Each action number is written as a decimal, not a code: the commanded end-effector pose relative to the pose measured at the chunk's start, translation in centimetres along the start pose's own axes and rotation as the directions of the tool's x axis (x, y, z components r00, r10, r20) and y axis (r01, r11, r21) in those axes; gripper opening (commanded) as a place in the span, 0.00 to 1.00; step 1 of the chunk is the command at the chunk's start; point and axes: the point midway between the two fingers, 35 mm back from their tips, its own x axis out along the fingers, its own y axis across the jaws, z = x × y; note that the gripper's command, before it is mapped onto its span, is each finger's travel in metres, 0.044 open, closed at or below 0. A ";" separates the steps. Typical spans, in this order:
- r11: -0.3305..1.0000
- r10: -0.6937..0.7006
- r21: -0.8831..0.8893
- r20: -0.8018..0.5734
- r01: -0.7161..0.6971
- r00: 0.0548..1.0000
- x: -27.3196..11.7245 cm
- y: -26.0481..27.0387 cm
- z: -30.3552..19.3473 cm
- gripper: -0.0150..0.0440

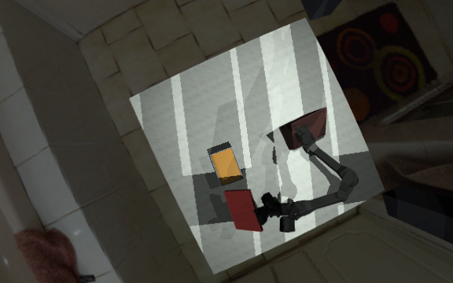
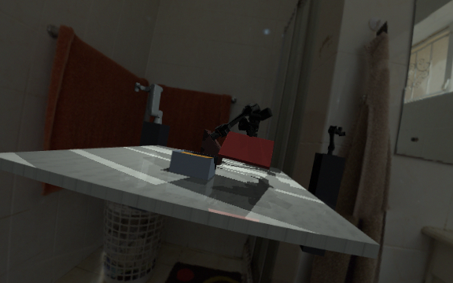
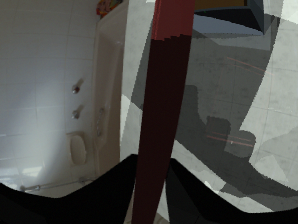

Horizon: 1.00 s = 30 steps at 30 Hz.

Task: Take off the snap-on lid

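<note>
The counter point(image 1: 211, 118) is a flat grey slab with a fine pebbled texture, crossed by pale stripes of light and hard-edged shadows; in the exterior view its near edge shows as a thick, blocky rim. My arm point(image 1: 329, 196) folds across it from a dark reddish base block point(image 1: 309, 126), and that block hides where the arm is mounted.

The lid point(image 1: 243, 209) is a thin, flat red rectangle with a matte finish. My claw point(image 1: 259, 214) is clamped narrow on one of its edges, holding it in the air beside the storage box point(image 1: 225, 164) and apart from it. From the exterior view the lid point(image 2: 247, 151) hangs tilted above the counter, not touching it. In the wrist view I see it only edge-on, as a long red strip point(image 3: 162, 83) running up between my dark fingers; its broad faces are hidden there, and its top end is cut off by the frame.

The storage box stands open on the counter, a small rectangular tub with grey-blue walls and an orange inside. In the exterior view only a sliver of that orange shows above the near wall point(image 2: 192, 164). My fingertips themselves are too dark to make out in the top view.
</note>
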 end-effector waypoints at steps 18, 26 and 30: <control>1.000 0.018 0.008 -0.001 -0.018 1.000 -0.5 0.2 -3.6 0.25; 1.000 0.018 0.009 -0.001 -0.018 1.000 0.0 -0.6 -3.2 0.25; 1.000 0.018 0.009 -0.001 -0.017 1.000 0.3 -1.0 -3.1 0.25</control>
